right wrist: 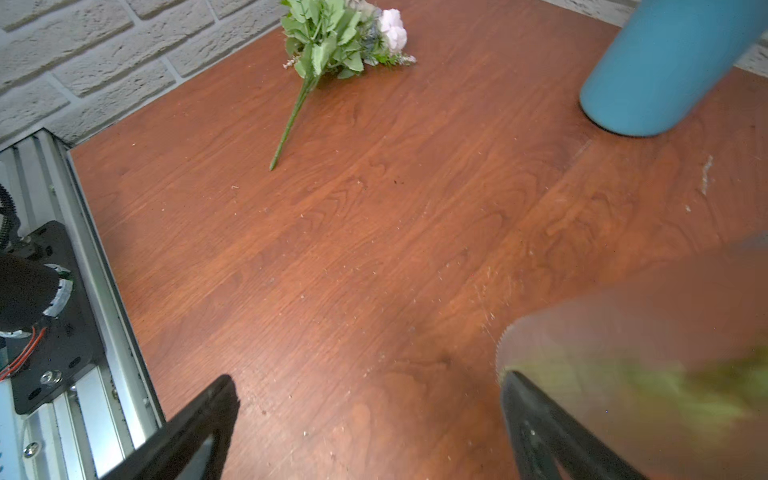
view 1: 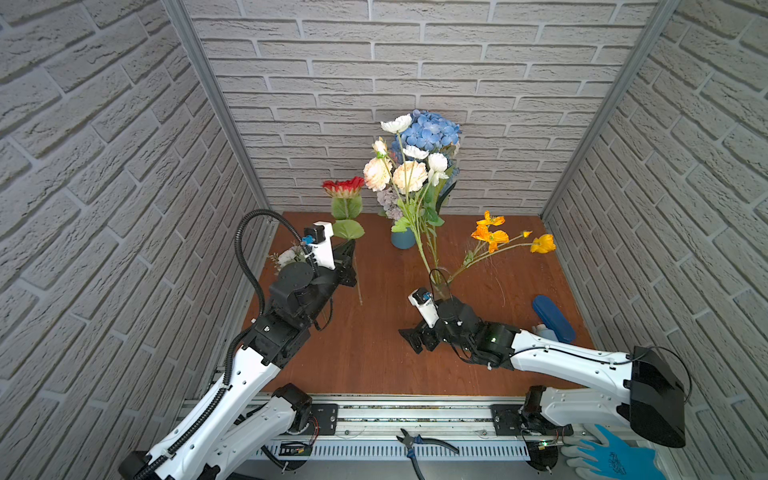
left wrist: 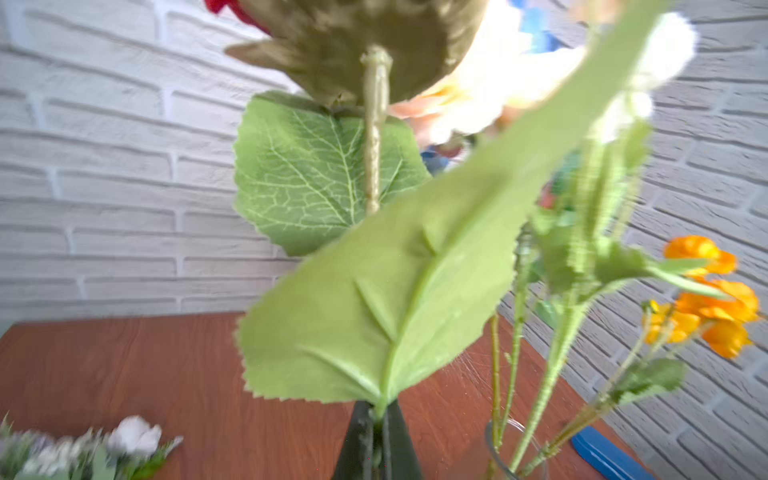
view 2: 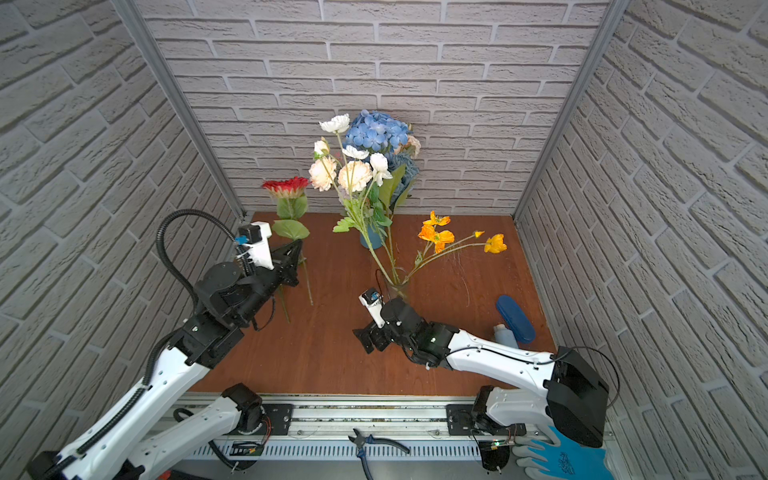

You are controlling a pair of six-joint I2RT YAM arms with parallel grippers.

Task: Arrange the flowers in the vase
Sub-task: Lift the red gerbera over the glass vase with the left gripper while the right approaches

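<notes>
My left gripper is shut on the green stem of a red daisy-like flower and holds it upright above the table's left side. Its big leaf fills the left wrist view. A clear glass vase holds a white and peach bunch and orange poppies. Behind it, a blue vase holds the blue hydrangea. My right gripper is open and empty, low beside the glass vase.
A small lilac and white bunch lies at the table's left edge. A blue case and a small bottle sit at the right. Pliers and a blue glove lie by the front rail.
</notes>
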